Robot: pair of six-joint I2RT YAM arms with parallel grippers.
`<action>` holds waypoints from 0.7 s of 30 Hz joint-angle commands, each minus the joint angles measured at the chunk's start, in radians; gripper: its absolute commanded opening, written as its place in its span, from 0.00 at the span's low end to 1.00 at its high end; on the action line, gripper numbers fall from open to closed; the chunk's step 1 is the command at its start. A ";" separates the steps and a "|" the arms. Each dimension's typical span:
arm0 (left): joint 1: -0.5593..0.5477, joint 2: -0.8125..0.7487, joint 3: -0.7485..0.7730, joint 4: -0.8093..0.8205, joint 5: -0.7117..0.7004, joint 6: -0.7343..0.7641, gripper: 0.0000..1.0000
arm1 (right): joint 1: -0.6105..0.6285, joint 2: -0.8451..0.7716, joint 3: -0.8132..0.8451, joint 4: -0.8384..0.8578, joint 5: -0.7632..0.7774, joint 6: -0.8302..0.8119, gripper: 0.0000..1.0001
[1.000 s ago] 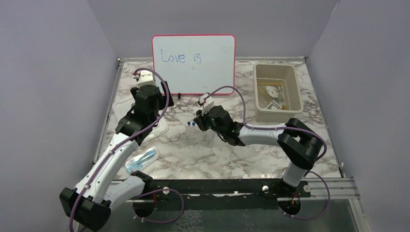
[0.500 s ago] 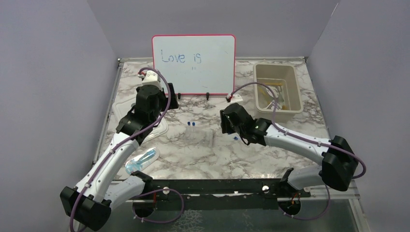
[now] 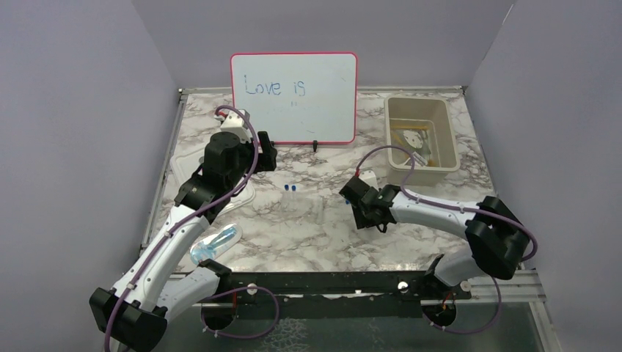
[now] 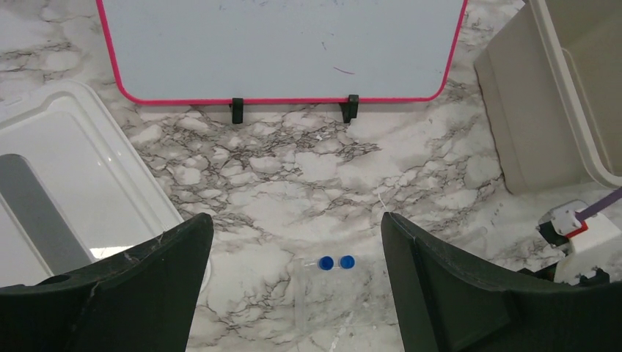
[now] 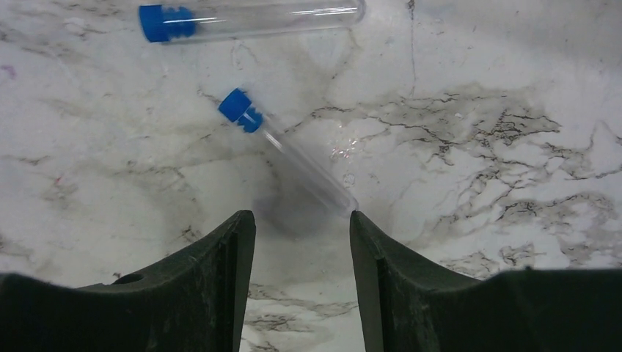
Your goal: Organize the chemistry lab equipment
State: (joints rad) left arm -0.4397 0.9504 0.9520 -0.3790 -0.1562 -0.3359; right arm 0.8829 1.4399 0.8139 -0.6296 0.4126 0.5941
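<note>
Right wrist view: my right hand empty, fingers apart; nearer blue-capped tube lay just ahead on surface, long axis diagonal, cap toward upper left.

The left arm and right arm have white tubular links joined by bulky black housings, and a purple cable runs along each. The left gripper and right gripper have matte black, faintly scuffed fingers.
</note>
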 commanded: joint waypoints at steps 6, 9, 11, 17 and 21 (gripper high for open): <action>0.006 0.008 -0.012 0.041 0.058 0.013 0.88 | -0.097 0.060 -0.018 0.169 -0.035 -0.147 0.54; 0.006 0.015 -0.015 0.042 0.060 0.013 0.87 | -0.106 0.087 -0.028 0.207 -0.141 -0.194 0.51; 0.006 0.021 -0.015 0.042 0.060 0.014 0.88 | -0.112 0.100 -0.028 0.219 -0.185 -0.207 0.49; 0.006 0.034 -0.017 0.042 0.077 0.010 0.88 | -0.125 0.122 -0.027 0.235 -0.266 -0.224 0.32; 0.005 0.033 -0.018 0.048 0.109 0.009 0.87 | -0.126 0.130 -0.012 0.235 -0.273 -0.227 0.23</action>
State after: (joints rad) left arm -0.4397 0.9848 0.9455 -0.3607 -0.1043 -0.3325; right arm 0.7589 1.5295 0.8017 -0.4004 0.1951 0.3870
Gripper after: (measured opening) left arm 0.873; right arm 0.266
